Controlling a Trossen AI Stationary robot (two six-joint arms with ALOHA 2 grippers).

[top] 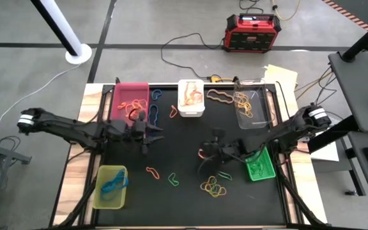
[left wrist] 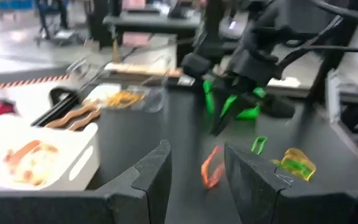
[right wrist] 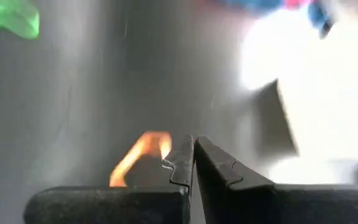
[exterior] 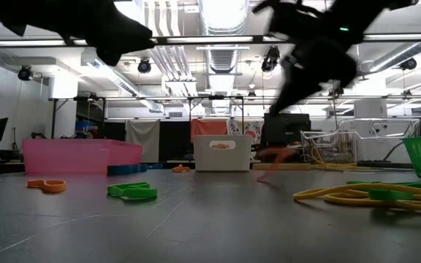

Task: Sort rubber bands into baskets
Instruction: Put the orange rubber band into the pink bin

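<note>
Right tool (right wrist: pixel 193 155) pinched shut on nothing, an orange rubber band (right wrist: pixel 143 155) loose below it near mid-tabletop (top: pixel 184 198); left tool (left wrist: pixel 194 171) parted and empty, hovering by the pink basket (top: pixel 131 94). Best carried slowly and high, released only once over the matching basket. Seen from the left wrist as an orange loop below the right tool's tips; empty grip confirmed by the right wrist.

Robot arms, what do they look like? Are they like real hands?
Not like hands. Both arms are thin, dark and jointed, each with a pale ring near its outer end. The left gripper and the right gripper each end in two flat, dark, wedge-shaped fingers with stepped inner edges, like tongs.
</note>
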